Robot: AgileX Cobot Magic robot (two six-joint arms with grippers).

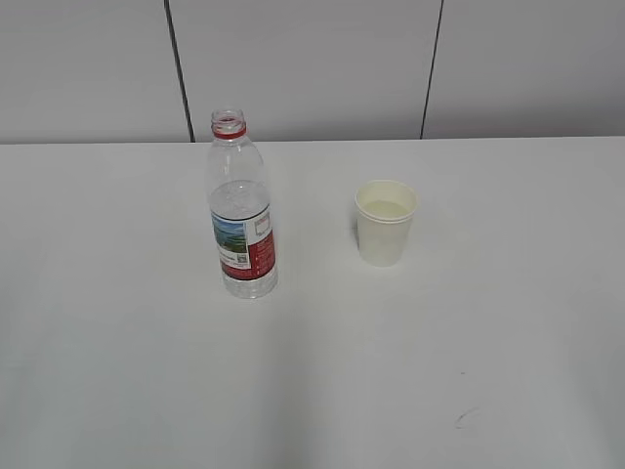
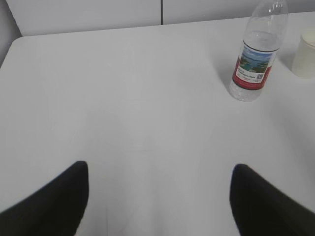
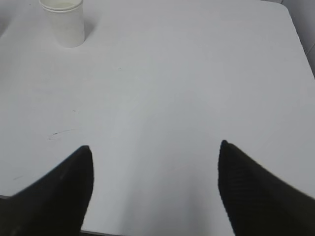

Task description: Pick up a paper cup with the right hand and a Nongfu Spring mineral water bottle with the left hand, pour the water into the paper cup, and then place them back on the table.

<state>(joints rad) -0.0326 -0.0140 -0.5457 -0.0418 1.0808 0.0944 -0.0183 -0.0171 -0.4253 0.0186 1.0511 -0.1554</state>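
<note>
The Nongfu Spring mineral water bottle [image 1: 241, 210] stands upright and uncapped on the white table [image 1: 117, 371], partly filled with water. It also shows in the left wrist view [image 2: 256, 54] at the upper right. The paper cup [image 1: 385, 223] stands upright to its right and holds some water; it shows in the right wrist view [image 3: 64, 20] at the top left and at the left wrist view's right edge [image 2: 306, 53]. My left gripper [image 2: 160, 169] is open and empty, well short of the bottle. My right gripper [image 3: 155, 147] is open and empty, far from the cup. Neither arm shows in the exterior view.
A small dark scuff mark [image 1: 467, 418] lies on the table near the front right, also seen in the right wrist view [image 3: 61, 132]. A grey panelled wall [image 1: 312, 59] runs behind the table. The table's near edge [image 3: 147, 233] shows below my right gripper.
</note>
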